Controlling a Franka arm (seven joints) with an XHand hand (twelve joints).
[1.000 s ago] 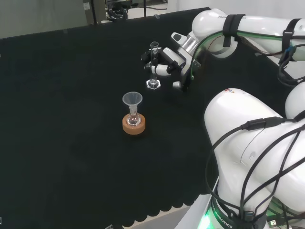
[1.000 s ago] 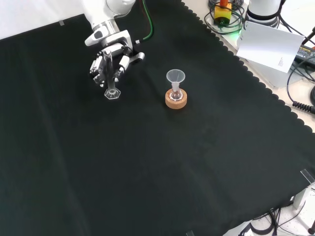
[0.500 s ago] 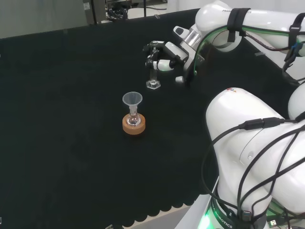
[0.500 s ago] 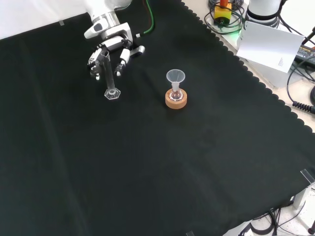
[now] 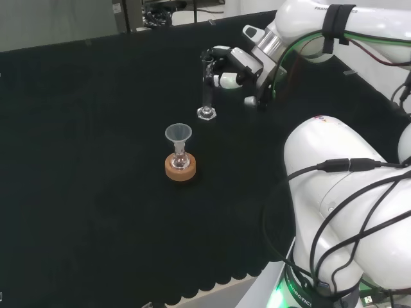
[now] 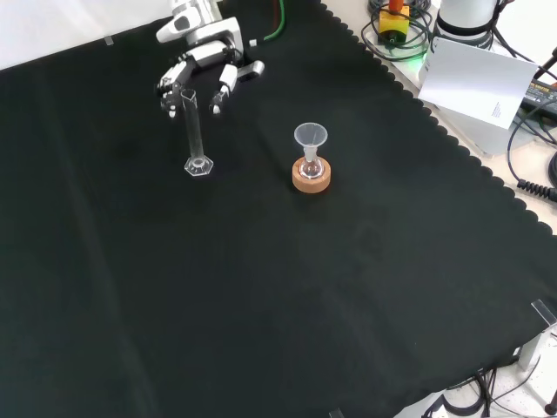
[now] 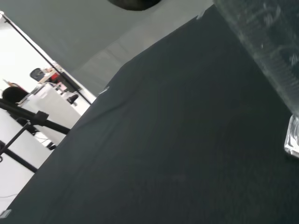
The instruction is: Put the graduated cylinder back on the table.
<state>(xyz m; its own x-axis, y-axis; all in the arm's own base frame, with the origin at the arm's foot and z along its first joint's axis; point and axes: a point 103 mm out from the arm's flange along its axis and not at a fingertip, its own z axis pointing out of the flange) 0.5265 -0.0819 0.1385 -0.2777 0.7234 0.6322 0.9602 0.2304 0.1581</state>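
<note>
Graduated cylinder [image 6: 195,131] stands upright on the desk [image 6: 261,287], hex base flat on the black cloth, long axis vertical, well left of the funnel [image 6: 310,138] in its flask on the cork ring [image 6: 312,178] in front view. Robot hand [image 6: 204,70] sits up at the cyl.'s rim, just above and behind it in front view, to its right in head view [image 5: 234,67]; fingers spread and relaxed, holding nothing, tips apparently clear of the glass. Wrist is raised w/ palm facing down toward the cloth, so the move left looks like a retreat up and away w/o clipping the tall tube, which would tip easily.
</note>
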